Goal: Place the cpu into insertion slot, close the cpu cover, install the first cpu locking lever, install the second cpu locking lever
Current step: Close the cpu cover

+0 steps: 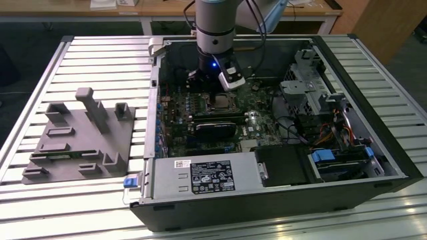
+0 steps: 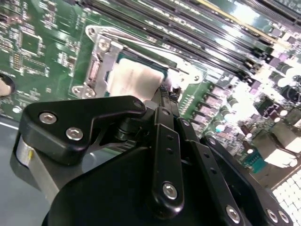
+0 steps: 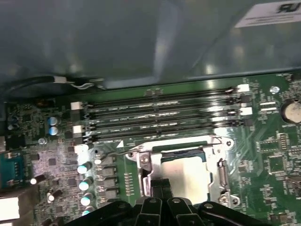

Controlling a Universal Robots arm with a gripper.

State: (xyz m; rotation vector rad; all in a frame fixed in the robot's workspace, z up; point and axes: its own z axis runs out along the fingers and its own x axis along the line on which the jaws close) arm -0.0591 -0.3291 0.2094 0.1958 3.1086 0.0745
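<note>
Cpu [image 3: 186, 170], a flat silver-grey square chip, sits in the silvery-rimmed square insertion slot [image 3: 222, 172] in both wrist views, one edge hidden behind the clenched, empty black gripper [image 3: 160, 187], whose tips are covered in the exterior view.

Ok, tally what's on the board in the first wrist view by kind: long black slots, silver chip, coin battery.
Long black slots: 4
Silver chip: 1
Coin battery: 1
Total: 6
</note>
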